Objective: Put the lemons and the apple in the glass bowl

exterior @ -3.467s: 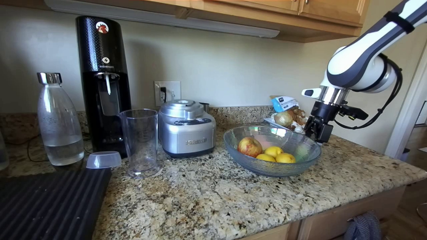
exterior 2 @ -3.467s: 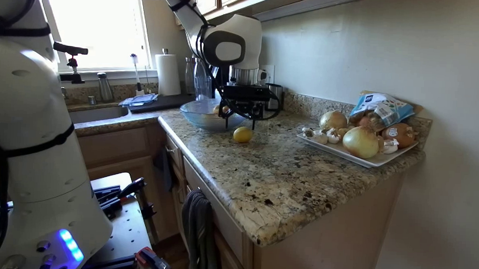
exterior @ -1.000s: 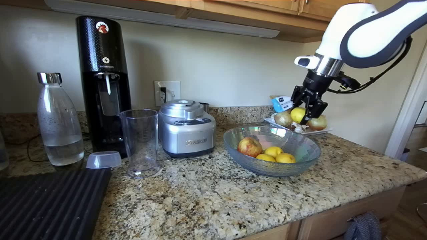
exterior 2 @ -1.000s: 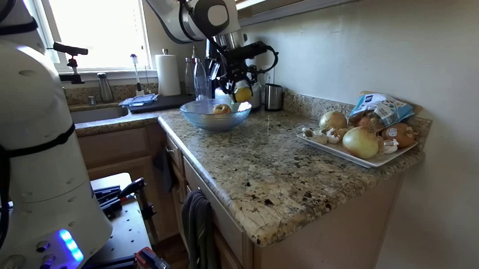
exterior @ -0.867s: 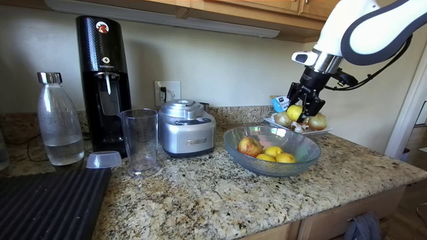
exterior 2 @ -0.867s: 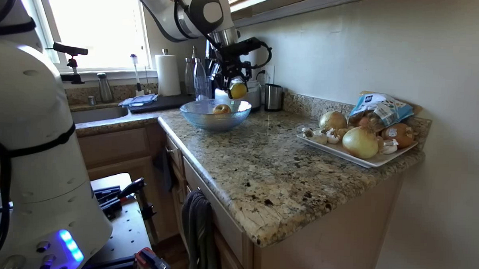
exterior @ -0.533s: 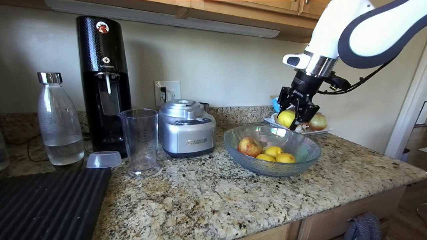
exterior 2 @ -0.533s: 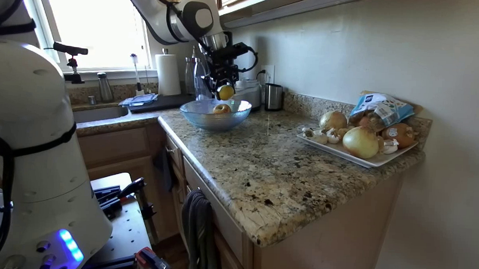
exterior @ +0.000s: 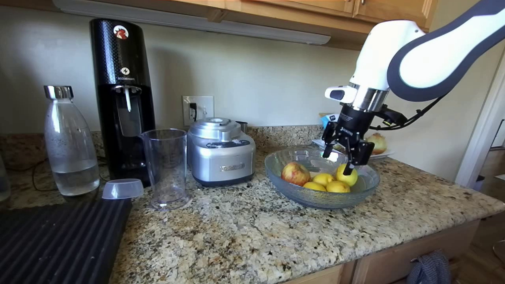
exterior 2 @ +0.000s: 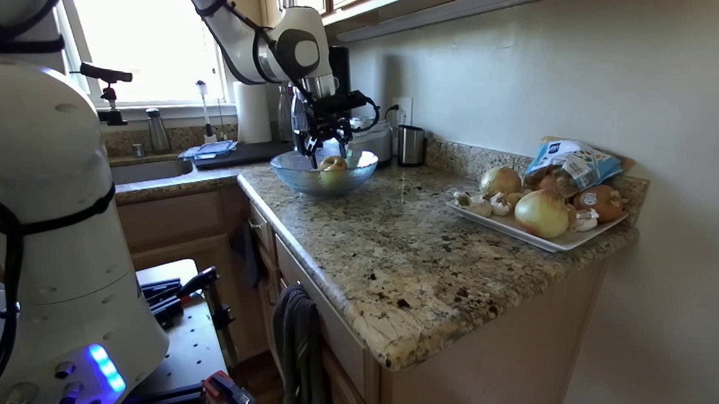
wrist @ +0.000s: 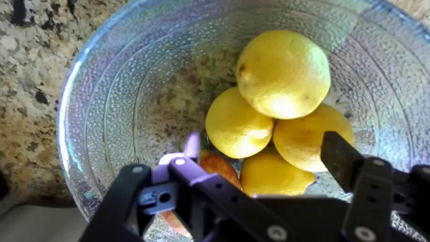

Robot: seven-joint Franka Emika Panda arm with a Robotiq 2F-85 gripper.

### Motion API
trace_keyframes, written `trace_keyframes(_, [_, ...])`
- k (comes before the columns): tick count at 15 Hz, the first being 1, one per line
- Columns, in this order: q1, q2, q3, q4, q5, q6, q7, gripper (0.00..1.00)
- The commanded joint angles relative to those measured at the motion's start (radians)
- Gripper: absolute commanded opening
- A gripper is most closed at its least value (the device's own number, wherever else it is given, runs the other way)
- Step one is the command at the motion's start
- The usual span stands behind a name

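Lowered this past second, one bright yellow oval lemon (wrist: 283,74) is laid with three more lemons (wrist: 238,124) and the round reddish apple (exterior: 295,174) in the grey-green glass bowl (exterior: 315,199); nothing is held by the wide-spread black gripper (exterior: 337,163); only withdrawal seems left.

Gripper (exterior: 337,162): spread, pointing down at a tilt
Fingers (wrist: 341,158): I see both, well apart
Wrist (exterior: 369,99): right above the gripper, leaning with it
Arm (exterior: 446,59): bent, sloping up and away
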Motion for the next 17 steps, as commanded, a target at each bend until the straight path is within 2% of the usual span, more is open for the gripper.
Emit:
trace_keyframes(1, [-0.005, -0.04, 0.006, 0.002, 0.021, -0.024, 0.026, 1.0])
trace_keyframes(6, [-0.012, -0.103, -0.003, 0.03, 0.03, -0.102, 0.191, 1.0])
trace_keyframes(14, [-0.061, -0.21, -0.047, 0.07, -0.022, -0.347, 0.556, 1.0])
trace_keyframes(15, [-0.038, -0.156, -0.047, 0.09, -0.003, -0.298, 0.477, 1.0])
trace_keyframes(17, [-0.046, -0.172, -0.057, 0.09, -0.004, -0.321, 0.512, 1.0])
